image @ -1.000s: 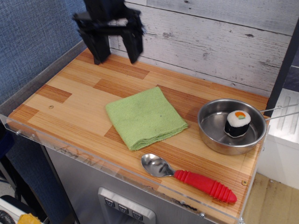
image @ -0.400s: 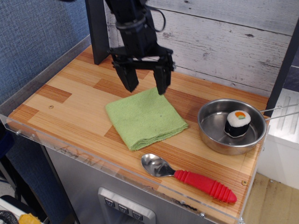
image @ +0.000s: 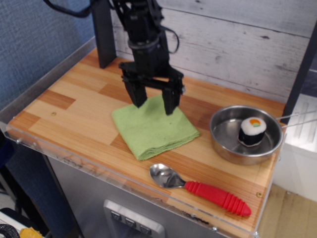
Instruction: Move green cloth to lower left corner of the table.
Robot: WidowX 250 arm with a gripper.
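Lower left corner of the wood-plank table [image: 59, 116] bare; my black gripper [image: 153, 104], jaws spread and holding nothing, hovers over the far edge of the lime-green folded terry cloth [image: 153, 128] mid-counter — approach step; next, descend and pinch.

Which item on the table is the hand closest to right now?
The green cloth: the open hand hangs over its far edge; pan and spoon lie apart.

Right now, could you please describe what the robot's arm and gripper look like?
The arm is matte black and blocky, with a thin black cable looping beside the wrist. The gripper is black too, ending in two flat, straight jaws. No markings or labels can be seen.
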